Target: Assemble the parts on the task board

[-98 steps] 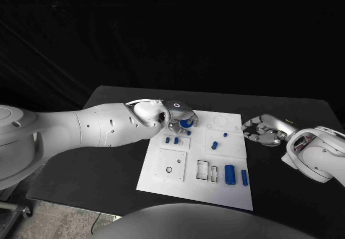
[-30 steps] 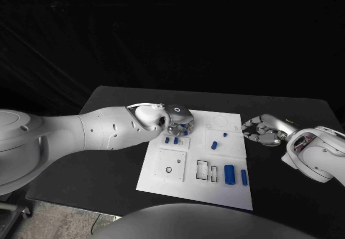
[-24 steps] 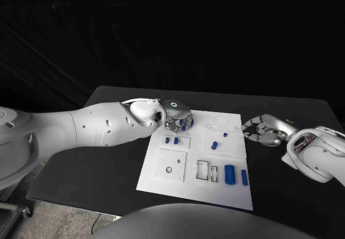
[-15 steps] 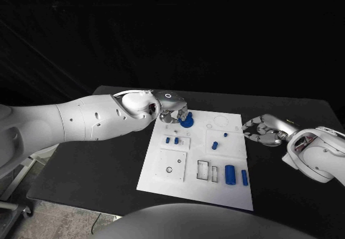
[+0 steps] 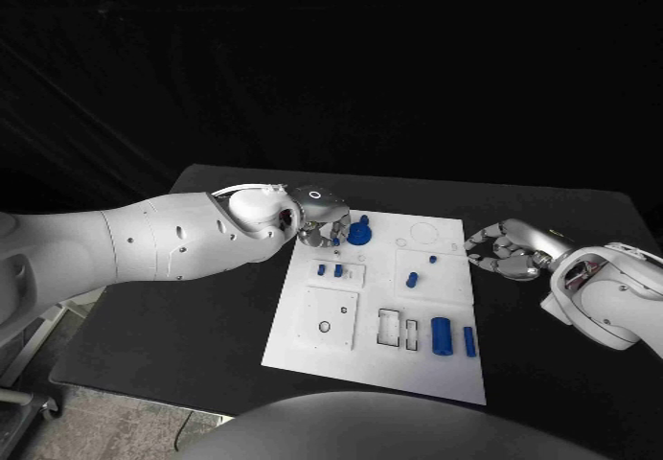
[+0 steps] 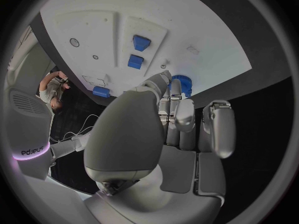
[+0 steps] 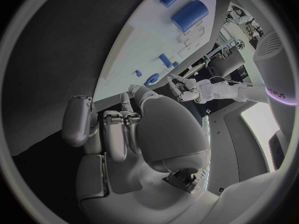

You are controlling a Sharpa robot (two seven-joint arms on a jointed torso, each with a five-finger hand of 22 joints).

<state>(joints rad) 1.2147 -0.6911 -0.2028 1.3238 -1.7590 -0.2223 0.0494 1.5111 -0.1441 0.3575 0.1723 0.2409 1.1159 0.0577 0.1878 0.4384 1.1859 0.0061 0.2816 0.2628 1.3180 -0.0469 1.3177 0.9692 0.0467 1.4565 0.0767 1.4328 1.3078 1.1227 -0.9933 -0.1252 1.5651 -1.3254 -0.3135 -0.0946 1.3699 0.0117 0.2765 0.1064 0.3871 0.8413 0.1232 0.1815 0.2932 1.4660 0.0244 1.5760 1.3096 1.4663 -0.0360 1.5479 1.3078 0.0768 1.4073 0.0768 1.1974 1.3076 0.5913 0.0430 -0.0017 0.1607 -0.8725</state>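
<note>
Seating step, upper left of task board point(image 5: 371, 359): left hand point(image 5: 322, 222) closed on a small blue part, beside round blue part point(image 5: 359, 233); right hand point(image 5: 506, 251) curled, idle; next likely another part.

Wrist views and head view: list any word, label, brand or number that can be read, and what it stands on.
"sharpa", in upside-down letters, on the white robot casing in the left wrist view.
Similar letters on the white casing in the right wrist view; partly cut off.
Task board: no readable text, only outlines.
</note>
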